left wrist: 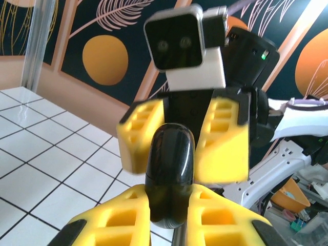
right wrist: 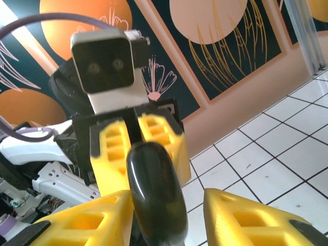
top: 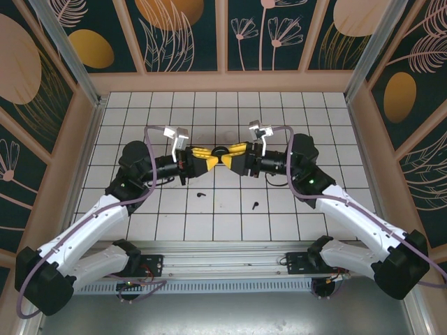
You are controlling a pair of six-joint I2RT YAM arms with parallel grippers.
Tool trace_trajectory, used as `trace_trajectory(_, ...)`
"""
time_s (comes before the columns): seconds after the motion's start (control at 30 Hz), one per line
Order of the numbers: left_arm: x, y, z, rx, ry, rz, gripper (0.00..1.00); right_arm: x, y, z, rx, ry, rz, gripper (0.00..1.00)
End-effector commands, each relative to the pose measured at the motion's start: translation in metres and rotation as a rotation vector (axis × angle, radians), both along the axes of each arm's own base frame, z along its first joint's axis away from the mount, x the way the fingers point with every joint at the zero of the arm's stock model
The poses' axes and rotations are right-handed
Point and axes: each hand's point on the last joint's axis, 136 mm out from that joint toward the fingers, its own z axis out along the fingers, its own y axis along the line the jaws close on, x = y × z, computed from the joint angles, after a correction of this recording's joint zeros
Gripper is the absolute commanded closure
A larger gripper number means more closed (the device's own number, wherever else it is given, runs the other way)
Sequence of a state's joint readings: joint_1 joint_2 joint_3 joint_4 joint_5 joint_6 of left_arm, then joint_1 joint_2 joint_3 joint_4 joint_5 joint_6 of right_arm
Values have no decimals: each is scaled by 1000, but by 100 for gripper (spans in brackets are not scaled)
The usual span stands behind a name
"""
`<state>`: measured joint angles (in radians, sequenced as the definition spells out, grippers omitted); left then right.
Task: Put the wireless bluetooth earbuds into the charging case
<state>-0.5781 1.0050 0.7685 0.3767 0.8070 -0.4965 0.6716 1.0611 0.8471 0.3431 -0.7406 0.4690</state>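
A glossy black charging case [top: 222, 151] is held above the tiled table [top: 335, 118], between both grippers, which meet tip to tip. My left gripper [top: 213, 155] is shut on the case [left wrist: 170, 174], its yellow fingers [left wrist: 118, 215] pressed on both sides. My right gripper [top: 232, 155] is open. In the right wrist view one finger [right wrist: 87, 220] lies against the case [right wrist: 156, 195], and the other finger [right wrist: 251, 220] stands apart with tiles showing in the gap. Two black earbuds lie on the tiles nearer the arm bases, one [top: 200, 194] on the left and one [top: 254, 206] on the right.
Patterned walls enclose the table on the left, the right and the far side. A metal rail [top: 223, 262] with the arm bases runs along the near edge. Open tiles lie behind the grippers and around the two earbuds.
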Motion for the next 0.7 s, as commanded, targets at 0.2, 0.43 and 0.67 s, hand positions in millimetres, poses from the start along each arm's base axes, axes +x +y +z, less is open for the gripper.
trace_trajectory(0.2,-9,2,-2,39,-30,-18,95,14,7,4,-33,1,-31,60)
trace_trajectory(0.43,-12,6,-1,46,-46,-6,96,24,5,-7,-71,25,-75,60)
trace_trajectory(0.67,-14,7,2,37,-60,-5,97,45,-4,-26,-108,113,-154,59)
